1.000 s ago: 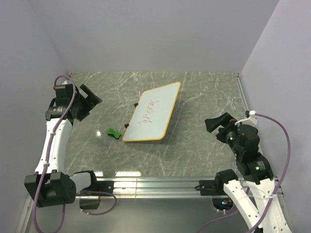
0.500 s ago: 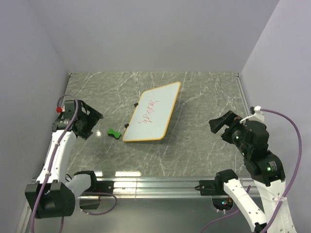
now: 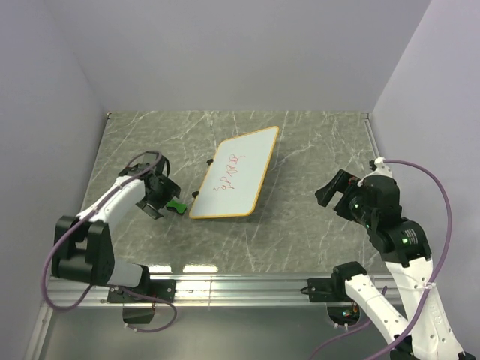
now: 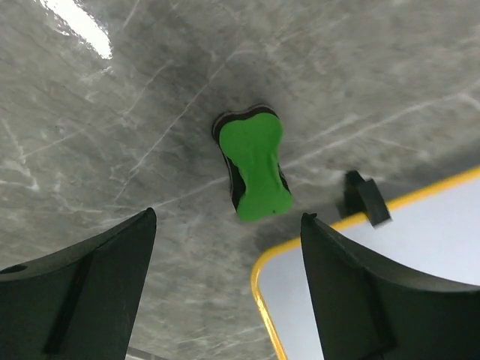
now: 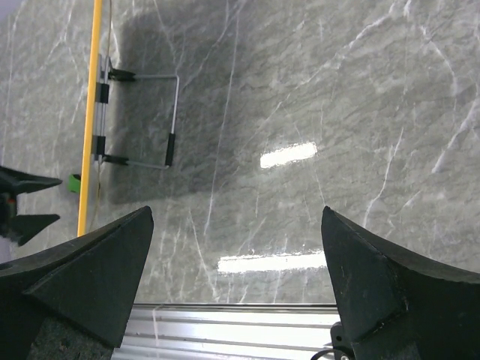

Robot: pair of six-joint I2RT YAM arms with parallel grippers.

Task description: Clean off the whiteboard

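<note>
The whiteboard (image 3: 251,161) bears red scribbles (image 3: 226,174), too small to read.

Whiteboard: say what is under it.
A wire stand props the whiteboard off the table. From above, the board covers that stand and the tabletop beneath, so anything else there is hidden.

Eraser (image 3: 176,205) left of whiteboard (image 3: 238,180) (just apart)

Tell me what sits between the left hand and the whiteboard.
The small green eraser, just ahead of the open left hand and short of the whiteboard corner. The top and left wrist views both show it.
</note>
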